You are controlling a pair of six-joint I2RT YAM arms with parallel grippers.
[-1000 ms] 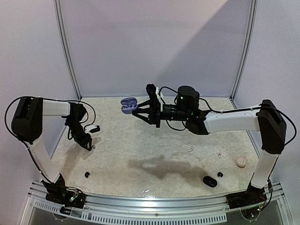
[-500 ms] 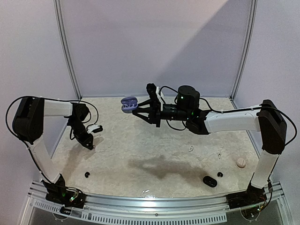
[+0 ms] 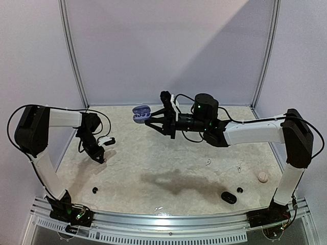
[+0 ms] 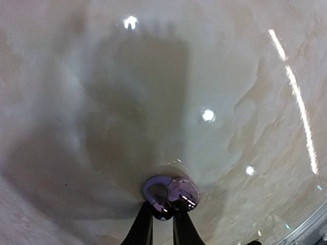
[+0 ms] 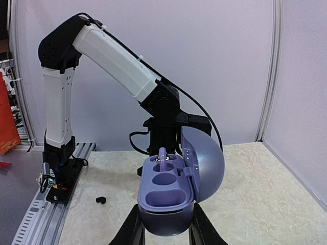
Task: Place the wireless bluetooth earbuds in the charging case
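Observation:
My right gripper (image 3: 148, 119) is shut on an open purple charging case (image 3: 139, 113) and holds it in the air at the back of the table. In the right wrist view the gripper (image 5: 164, 227) grips the case's base (image 5: 166, 196). The lid stands open to the right, one purple earbud (image 5: 163, 159) sits in the far slot, and the near slot is empty. My left gripper (image 3: 98, 155) is low over the left of the table. In the left wrist view it (image 4: 164, 210) is shut on a purple hooked earbud (image 4: 169, 191) close to the tabletop.
A black bud (image 3: 95, 190) lies near the front left and also shows in the right wrist view (image 5: 101, 199). At the right lie two white buds (image 3: 208, 163) (image 3: 239, 167), a black case (image 3: 228, 197), a black bud (image 3: 239, 190) and a beige case (image 3: 262, 176).
My left gripper has shifted slightly to the right, still low over the table. The right arm holds the open case still.

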